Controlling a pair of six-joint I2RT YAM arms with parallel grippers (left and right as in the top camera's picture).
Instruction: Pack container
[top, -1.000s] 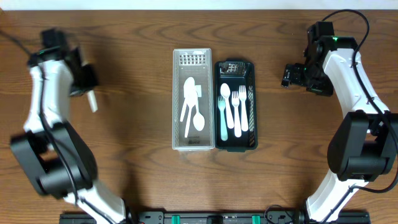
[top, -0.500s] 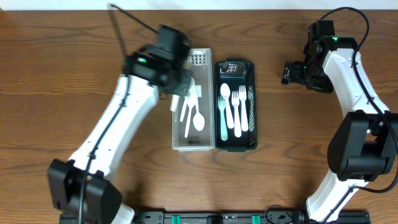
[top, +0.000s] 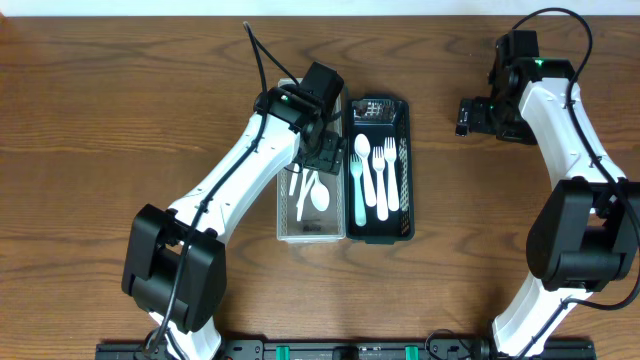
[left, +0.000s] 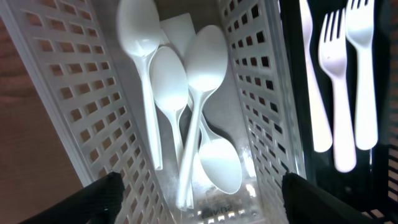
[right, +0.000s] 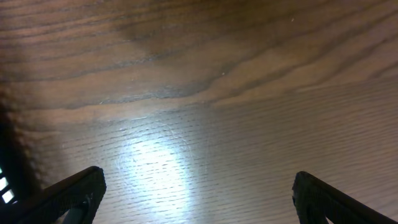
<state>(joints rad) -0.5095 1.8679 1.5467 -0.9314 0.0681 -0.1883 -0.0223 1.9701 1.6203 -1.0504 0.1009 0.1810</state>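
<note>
A clear perforated container (top: 284, 218) holds several white plastic spoons (top: 318, 195). Beside it on the right, a black container (top: 406, 222) holds white forks (top: 380, 180) and a pale green utensil. My left gripper (top: 326, 150) hangs open over the clear container. In the left wrist view its fingertips (left: 106, 190) straddle the container walls (left: 68, 106), and the spoons (left: 205, 62) lie loose below with nothing between the fingers. The forks (left: 336, 93) show at the right. My right gripper (top: 466, 117) is open over bare table (right: 199, 124).
The two containers stand side by side in the middle of the brown wooden table (top: 150, 90). The left arm stretches diagonally across the table's left half. The right arm stands along the right edge. A cable arcs above the left wrist.
The left arm swung from the far left to above the clear container with a white utensil in its grip. Its jaws have opened and nothing is between them now. The right arm stayed still.
</note>
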